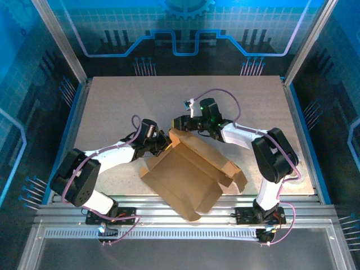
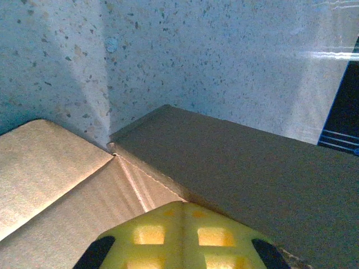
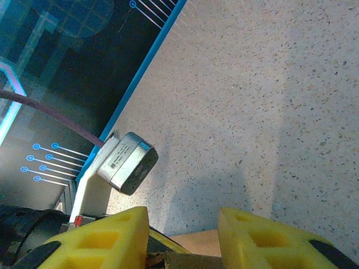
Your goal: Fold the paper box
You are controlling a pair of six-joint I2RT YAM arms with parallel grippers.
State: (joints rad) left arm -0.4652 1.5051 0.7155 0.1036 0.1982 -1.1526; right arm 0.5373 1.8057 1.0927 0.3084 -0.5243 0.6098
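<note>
Top external view, and the paper box [image 1: 191, 174] sits skewed on the speckled table [image 1: 112, 107], spread from the middle down toward 6 o'clock, its near corner hanging past the table's front edge over the metal rails [image 1: 169, 211]. It is partly formed: a wide flat panel, a raised wall along the 3 o'clock side, and a small flap standing up at its 12 o'clock corner. The 2 arms meet right at that corner. The left gripper [image 1: 163, 145] comes in from 9 o'clock and sits against the box's far left edge; the right gripper [image 1: 179, 124] reaches in from 3 o'clock, just above the raised flap. On the left wrist camera, the yellow fingers [image 2: 182, 235] are pressed together as 1 block, jaws closed with nothing seen between them, low over the cardboard [image 2: 235, 168], where a shaded panel meets a brighter one at a crease. On the right wrist camera, the 2 yellow fingers [image 3: 106, 241] stand apart, jaws open, with a strip of cardboard [image 3: 196, 244] showing in the gap at 6 o'clock; whether the pads touch it, I cannot tell. At 9 o'clock there, a grey metal block [image 3: 128, 162] on the other arm sits over the table.
</note>
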